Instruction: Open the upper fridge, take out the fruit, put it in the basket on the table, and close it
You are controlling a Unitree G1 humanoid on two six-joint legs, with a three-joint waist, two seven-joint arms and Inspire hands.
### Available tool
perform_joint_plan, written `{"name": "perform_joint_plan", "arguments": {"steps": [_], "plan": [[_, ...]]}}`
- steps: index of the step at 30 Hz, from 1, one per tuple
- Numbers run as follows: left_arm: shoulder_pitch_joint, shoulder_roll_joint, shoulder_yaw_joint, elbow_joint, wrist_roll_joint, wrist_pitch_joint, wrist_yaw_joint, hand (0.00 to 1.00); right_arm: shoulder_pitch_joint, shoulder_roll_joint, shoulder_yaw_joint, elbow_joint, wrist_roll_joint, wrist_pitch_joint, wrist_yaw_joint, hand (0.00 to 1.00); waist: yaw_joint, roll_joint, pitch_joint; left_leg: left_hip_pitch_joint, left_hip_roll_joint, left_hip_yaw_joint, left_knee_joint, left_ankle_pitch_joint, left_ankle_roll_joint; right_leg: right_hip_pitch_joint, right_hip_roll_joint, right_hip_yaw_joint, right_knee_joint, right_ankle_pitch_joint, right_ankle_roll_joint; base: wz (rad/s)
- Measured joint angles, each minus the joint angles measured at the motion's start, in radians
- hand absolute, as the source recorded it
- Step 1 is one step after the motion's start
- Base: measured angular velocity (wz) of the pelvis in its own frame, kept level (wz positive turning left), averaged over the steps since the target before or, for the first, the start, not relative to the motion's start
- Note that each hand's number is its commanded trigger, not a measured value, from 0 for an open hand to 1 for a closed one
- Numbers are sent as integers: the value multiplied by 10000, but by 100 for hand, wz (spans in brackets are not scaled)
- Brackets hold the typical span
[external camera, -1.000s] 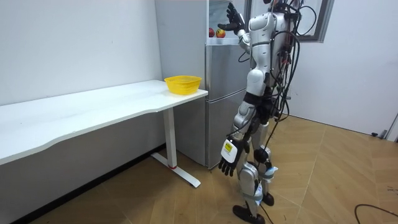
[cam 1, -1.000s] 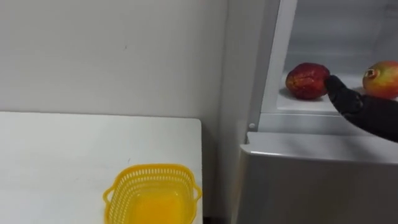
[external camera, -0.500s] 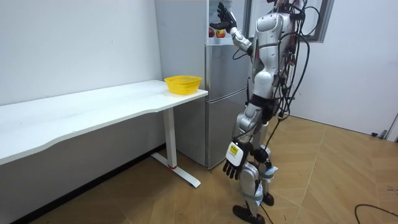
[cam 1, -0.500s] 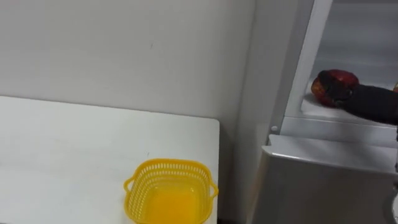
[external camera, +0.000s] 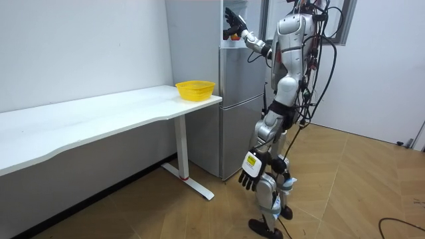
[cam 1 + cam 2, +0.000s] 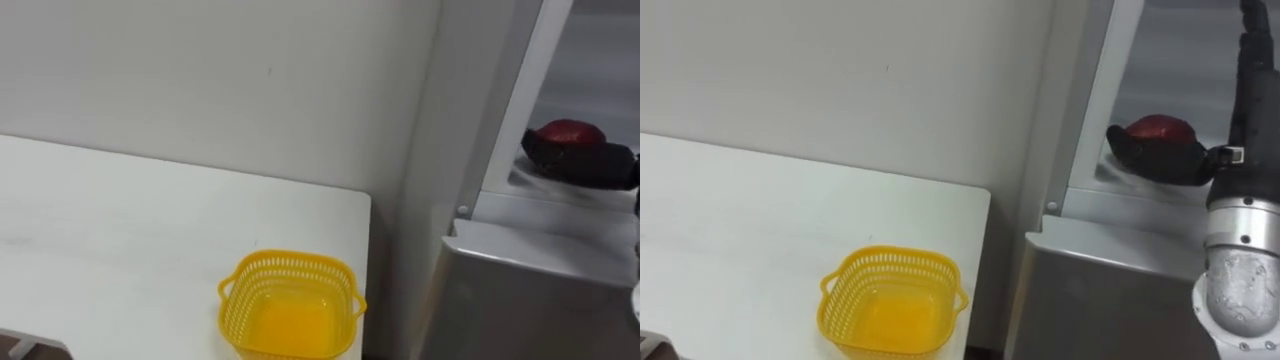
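Now the right hand [image 6: 1165,162] is open at the red fruit [image 6: 1157,128] (lower half covered) on the fridge shelf [image 6: 1108,184].

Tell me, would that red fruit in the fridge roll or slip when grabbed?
Being rounded, the red fruit could roll along the shelf if nudged. Its skin looks smooth, so it may slip unless the right robot hand wraps it well.

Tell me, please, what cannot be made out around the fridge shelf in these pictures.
1. Red fruit: lower part, both eye views, covered by the right hand.
2. Shelf: right part, left eye view, cut off by the picture's edge.
3. Fruit's kind: room view, too small and behind the hand.
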Motion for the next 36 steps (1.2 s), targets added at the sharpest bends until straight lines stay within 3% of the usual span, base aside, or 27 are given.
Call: {"name": "perform_joint_plan", "arguments": {"steps": [4,11,18,22,26,34,35,36], "plan": [[6,76,-5,-71,-14,0,-1,0,-1,-89,0,240,27,54,44,0,-25,-55,-19,12,-52,-117,7,14,18,47,-32,-130,-2,0,1,8],[50,347,1,-400,3,4,-192,0,-299,-171,35,865,93,130,382,0,-3,-144,15,-4,-69,-132,12,23,29,55,-16,-132,-3,0,1,0],[52,403,-5,-412,1,4,-195,0,-317,-497,320,1059,129,119,689,0,-2,-128,24,-9,-74,-133,-59,24,33,49,1,-136,-1,1,2,0],[38,364,-4,-412,2,24,-204,0,-756,-706,378,2018,400,117,1098,0,-59,-94,37,-12,-71,-122,-66,24,33,49,1,-125,-2,1,2,0],[-51,366,-18,-421,-1,299,-217,0,-1307,-900,389,2951,799,289,1624,0,-62,-105,20,-25,-73,-137,-135,24,33,54,11,-138,-1,1,2,0],[-90,378,-41,-410,-9,802,-410,0,-1451,-1330,799,3642,1540,466,2151,0,-56,-231,-61,20,-67,-177,-14,24,32,168,-35,-287,-5,1,2,3],[-95,401,-62,-399,-19,811,-410,0,-1543,-1432,940,3933,1595,473,2250,17,-54,-227,-50,68,-69,-199,-1,24,33,230,-35,-313,-10,1,2,5],[-95,411,-61,-399,-17,823,-410,0,-1567,-1464,985,4034,1601,509,2307,51,-65,-198,-27,102,-69,-200,-1,24,32,263,-38,-324,-12,1,3,4]]}}
